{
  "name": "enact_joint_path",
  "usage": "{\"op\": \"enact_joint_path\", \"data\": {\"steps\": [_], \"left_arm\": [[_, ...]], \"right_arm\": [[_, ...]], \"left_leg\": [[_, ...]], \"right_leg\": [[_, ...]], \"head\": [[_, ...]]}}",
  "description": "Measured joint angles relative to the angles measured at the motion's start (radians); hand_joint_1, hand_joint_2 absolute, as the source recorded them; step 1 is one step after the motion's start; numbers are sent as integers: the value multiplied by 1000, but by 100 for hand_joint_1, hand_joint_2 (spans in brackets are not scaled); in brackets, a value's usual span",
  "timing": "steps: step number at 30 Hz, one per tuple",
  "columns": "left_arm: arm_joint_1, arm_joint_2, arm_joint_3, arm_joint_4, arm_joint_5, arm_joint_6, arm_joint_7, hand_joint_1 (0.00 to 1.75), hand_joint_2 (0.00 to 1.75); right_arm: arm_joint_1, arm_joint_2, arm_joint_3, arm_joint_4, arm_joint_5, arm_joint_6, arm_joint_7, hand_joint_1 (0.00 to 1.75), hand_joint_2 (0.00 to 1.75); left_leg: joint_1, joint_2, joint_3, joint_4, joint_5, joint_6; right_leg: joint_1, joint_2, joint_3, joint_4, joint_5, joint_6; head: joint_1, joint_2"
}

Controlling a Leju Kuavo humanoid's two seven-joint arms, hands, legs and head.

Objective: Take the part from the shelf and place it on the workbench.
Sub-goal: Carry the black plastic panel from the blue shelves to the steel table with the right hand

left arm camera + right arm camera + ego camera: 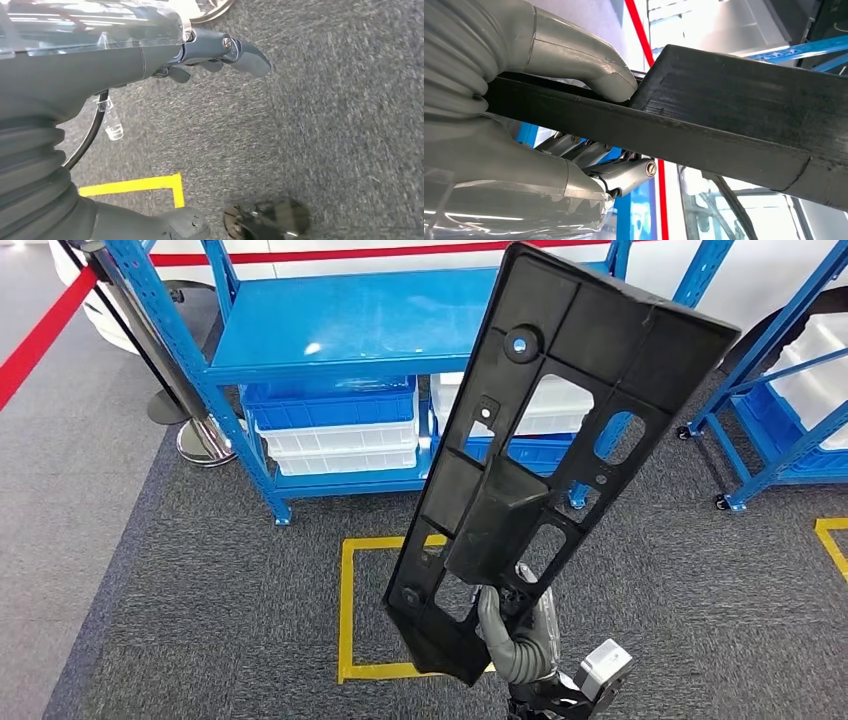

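My right hand (517,640) is clamped on the lower end of the part (545,440) — thumb (589,70) pressed on one face, fingers (619,172) curled under the other. The part is a long black plastic panel with cut-outs, held up off the floor and tilted, its top end leaning right. My left hand (220,55) hangs over the grey carpet (325,125) holding nothing, fingers loosely apart. Below the part a yellow tape square (345,610) marks the floor. Beyond it stands the blue shelf (350,325) with blue and white bins (335,425) on its lower level — the part is well clear of it.
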Motion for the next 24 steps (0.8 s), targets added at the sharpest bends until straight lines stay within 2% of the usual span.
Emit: {"op": "enact_joint_path", "data": {"steps": [1, 2, 4, 5, 6, 7, 8, 9, 10, 11, 12, 13, 14, 15, 16, 17, 19, 20, 21, 22, 24], "left_arm": [[1, -4, -2, 0, -6, 4, -7, 0, 175], [2, -10, -4, 0, -12, 9, -14, 0, 175], [6, -24, -9, 0, -20, 20, -23, 0, 175], [7, -30, -12, 0, -23, 25, -25, 0, 175], [7, -35, -14, 0, -25, 27, -26, 0, 175], [8, -40, -17, 0, -26, 29, -26, 0, 175], [9, -43, -18, 0, -27, 29, -26, 0, 175], [9, -46, -20, 0, -27, 29, -27, 0, 175], [10, -49, -21, 0, -27, 29, -27, 0, 175], [10, -50, -21, 0, -27, 29, -27, 0, 175], [10, -52, -22, 0, -27, 29, -27, 0, 175], [10, -53, -23, 0, -27, 29, -27, 0, 175], [10, -54, -23, 0, -28, 29, -27, 0, 175], [10, -55, -23, 0, -28, 29, -27, 0, 175], [10, -55, -23, 0, -28, 29, -27, 0, 175], [10, -55, -23, 0, -28, 29, -27, 0, 175], [12, -56, -23, 0, -29, 29, -27, 0, 175], [14, -56, -23, 0, -30, 29, -27, 0, 175], [15, -57, -23, 0, -32, 29, -27, 0, 175], [16, -57, -23, 0, -33, 29, -26, 0, 175], [17, -57, -24, 0, -36, 29, -25, 0, 175]], "right_arm": [[6, 1, -2, -5, 9, -12, -4, 175, 175], [13, 4, -5, -10, 20, -26, -8, 175, 175], [25, 8, -11, -21, 40, -54, -15, 175, 175], [31, 9, -15, -28, 47, -66, -17, 175, 175], [37, 11, -20, -34, 51, -76, -20, 175, 175], [43, 11, -25, -41, 50, -83, -22, 175, 175], [48, 12, -30, -47, 46, -87, -24, 175, 175], [53, 12, -37, -52, 41, -90, -25, 175, 175], [58, 12, -43, -57, 37, -92, -26, 175, 175], [62, 12, -49, -61, 34, -93, -26, 175, 175], [64, 12, -53, -64, 32, -93, -26, 175, 175], [66, 13, -57, -67, 32, -94, -26, 175, 175], [68, 13, -60, -72, 31, -94, -27, 175, 175], [70, 14, -63, -78, 31, -95, -28, 175, 175], [72, 14, -67, -85, 31, -97, -30, 175, 175], [74, 15, -71, -92, 29, -100, -32, 175, 175], [81, 15, -81, -104, 25, -106, -35, 175, 175], [84, 15, -86, -110, 23, -108, -36, 175, 175], [87, 17, -90, -114, 20, -109, -36, 175, 175], [90, 18, -94, -119, 17, -108, -36, 175, 175], [96, 21, -99, -125, 12, -108, -35, 175, 175]], "left_leg": [[-3, -1, 30, -50, -8, 5], [-7, -2, 40, -74, -15, 10], [-8, 0, 27, -80, 2, 23], [-6, 2, 19, -84, 15, 30], [-3, 5, 8, -88, 29, 37], [-2, 7, -6, -91, 43, 43], [-3, 8, -21, -90, 55, 47], [-3, 8, -37, -88, 66, 48], [-4, 9, -53, -84, 77, 47], [-5, 9, -71, -80, 88, 46], [-4, 9, -89, -74, 98, 43], [-4, 8, -105, -67, 105, 40], [-5, 8, -119, -59, 112, 36], [-6, 7, -130, -52, 117, 31], [-7, 6, -136, -47, 124, 26], [-8, 6, -140, -45, 131, 20], [-5, 4, -146, -44, 143, 9], [-3, 3, -153, -37, 134, 3], [-1, 1, -164, -13, 105, -1], [1, 0, -179, 31, 59, -5], [2, 0, -211, 160, -40, -10]], "right_leg": [[0, -1, -4, 2, 8, 6], [-1, -3, -6, 1, 17, 12], [-4, -3, -8, -4, 32, 25], [-5, 0, -14, 3, 18, 31], [-5, 3, -24, 26, -16, 36], [-7, 5, -37, 69, -66, 40], [-8, 7, -51, 127, -122, 43], [-9, 7, -62, 191, -161, 46], [-11, 7, -65, 243, -176, 49], [-12, 7, -56, 268, -167, 51], [-14, 7, -29, 259, -142, 51], [-16, 7, 15, 215, -117, 51], [-17, 7, 68, 148, -111, 50], [-16, 9, 119, 79, -118, 46], [-14, 11, 154, 26, -130, 40], [-12, 13, 170, -5, -142, 33], [-9, 13, 163, -15, -132, 15], [-9, 11, 156, -16, -123, 6], [-10, 9, 146, -18, -112, -4], [-10, 7, 133, -19, -101, -11], [-6, 6, 104, -17, -78, -18]], "head": [[0, 0], [-3, 0], [-8, 0], [-8, 0], [-5, 0], [-2, 0], [1, 0], [2, 0], [3, 0], [3, 0], [4, 0], [4, 0], [4, 0], [4, 0], [3, 0], [2, 0], [3, 0], [4, 0], [2, 0], [0, 0], [-5, 0]]}}
